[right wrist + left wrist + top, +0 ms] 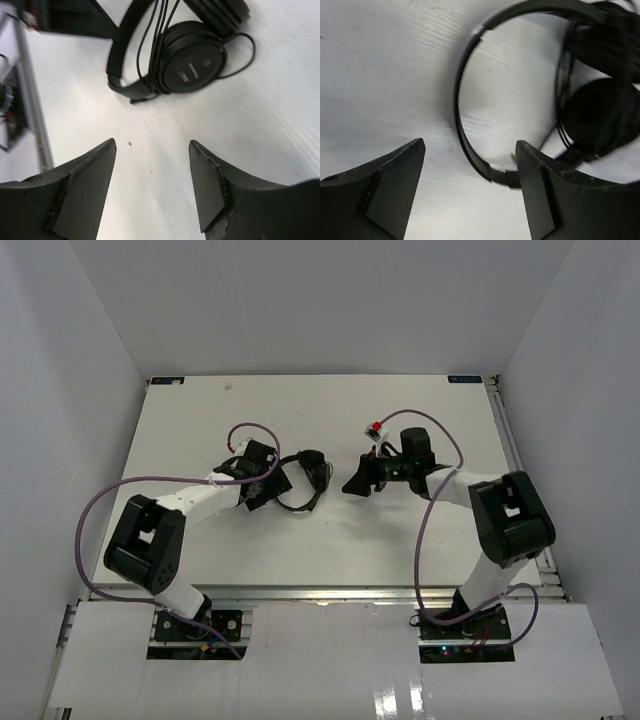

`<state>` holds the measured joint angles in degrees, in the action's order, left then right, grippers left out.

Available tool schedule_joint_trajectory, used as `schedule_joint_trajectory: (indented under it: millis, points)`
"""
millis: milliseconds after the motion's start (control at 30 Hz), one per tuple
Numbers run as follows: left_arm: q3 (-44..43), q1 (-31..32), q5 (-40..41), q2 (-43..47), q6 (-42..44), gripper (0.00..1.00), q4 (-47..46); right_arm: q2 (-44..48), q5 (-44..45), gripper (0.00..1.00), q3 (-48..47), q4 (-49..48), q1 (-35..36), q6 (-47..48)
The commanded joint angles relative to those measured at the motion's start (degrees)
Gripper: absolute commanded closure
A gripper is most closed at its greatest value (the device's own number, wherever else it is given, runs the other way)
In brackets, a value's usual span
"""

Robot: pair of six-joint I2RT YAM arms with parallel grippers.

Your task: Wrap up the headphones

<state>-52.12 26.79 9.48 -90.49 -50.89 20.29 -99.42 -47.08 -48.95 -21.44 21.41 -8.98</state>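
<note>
Starting with the headphones: black, lying flat on the white table, about mid-table and a shade left of centre. Showing two round earcups bunched together on the far right side, with the thin headband arcing out towards the left arm. Catching the thin black cord in several strands across the headband loop, plus one loose bight curling out beside the earcup.

Over to the left gripper: moving right at the headband, jaws spread wide, clamping nothing. From its wrist camera, seeing the headband's near end run up against the inner edge of one finger; touching or just beside, cannot tell.

Across to the right gripper: jaws apart too, gripping nothing. Pointing at the earcups from the other side, near but clear of them, with bare table in between.

Looping over the tabletop on either side, thick purple cables. Boxing it all in, plain white walls on three sides
</note>
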Motion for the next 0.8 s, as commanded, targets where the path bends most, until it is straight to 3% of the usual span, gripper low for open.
schedule_joint_trajectory:
  millis: [0,33,67,233,333,500,767]
  points:
    - [-3.9,-0.2,-4.6,11.8,7.7,0.12,2.1,14.0,11.6,0.23,-1.4,23.3,0.0,23.8]
    - [-3.7,-0.1,-5.5,14.1,9.3,0.10,2.1,17.1,14.2,0.14,-1.2,24.9,0.0,26.2]
    - [-3.2,0.0,-7.3,17.6,11.6,0.07,2.0,21.4,17.8,0.11,-0.6,26.2,0.0,28.8]
    - [3.4,0.2,-20.2,36.2,23.7,0.02,1.8,39.3,26.3,0.10,3.0,30.4,-0.3,29.0]
    - [8.9,0.3,-21.2,48.5,28.0,0.02,2.5,47.1,31.5,0.10,5.2,32.6,-0.4,25.4]
    - [15.2,0.4,-21.8,69.2,30.5,0.02,3.7,52.7,41.7,0.10,6.1,36.4,-1.8,21.8]
    - [17.7,0.4,-23.0,73.3,28.7,0.02,4.1,57.3,46.5,0.10,6.4,38.9,-5.3,22.0]
